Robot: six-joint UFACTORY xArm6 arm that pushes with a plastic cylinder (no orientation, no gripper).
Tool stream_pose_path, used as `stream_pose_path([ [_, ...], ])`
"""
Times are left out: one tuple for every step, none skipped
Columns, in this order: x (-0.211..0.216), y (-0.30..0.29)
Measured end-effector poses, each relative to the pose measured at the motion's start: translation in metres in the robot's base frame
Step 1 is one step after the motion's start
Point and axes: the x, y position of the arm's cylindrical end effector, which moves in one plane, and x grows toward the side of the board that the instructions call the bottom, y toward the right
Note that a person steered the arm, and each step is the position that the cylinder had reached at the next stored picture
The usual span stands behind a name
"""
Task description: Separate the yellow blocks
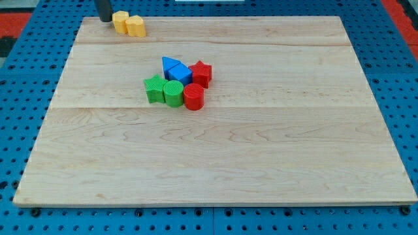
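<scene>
Our tool is a straight dark rod w/ no jaws, so it has hold of nothing; only its lower part shows at the view's top left. Our tip (104,20) sits on the pale wooden table (261,163), right at the table's top-left corner.

Just to the view's right of our tip is the first yellow block (120,21), a small chunky plastic-looking piece whose exact shape we can't make out. It looks touching or nearly touching the tip; can't tell which. The second yellow block (136,26), also chunky and rounded, shape unclear, lies one step further right of the tip and presses against the first one. So both yellow blocks are together as a pair, beside the tip.

Well away from the tip, toward the view's bottom right, i.e. approx. mid-table, sits a tight cluster. Nearest the tip there: blue triangular block (171,65) and blue block (181,74), prob. a cube, touching each other. Right of those, the red star-like block (201,73). Below them a row: green star-shaped block (155,89), green cylinder (173,93), red cylinder (194,96), side by side and touching.

Around the table we see a blue pegboard surface (392,59).
</scene>
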Motion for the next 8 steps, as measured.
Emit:
stream_pose_path([
  [0.019,0.054],
  [0.036,0.097],
  [0.039,0.089],
  [0.047,0.098],
  [0.062,0.107],
  [0.061,0.129],
  [0.042,0.147],
  [0.030,0.120],
])
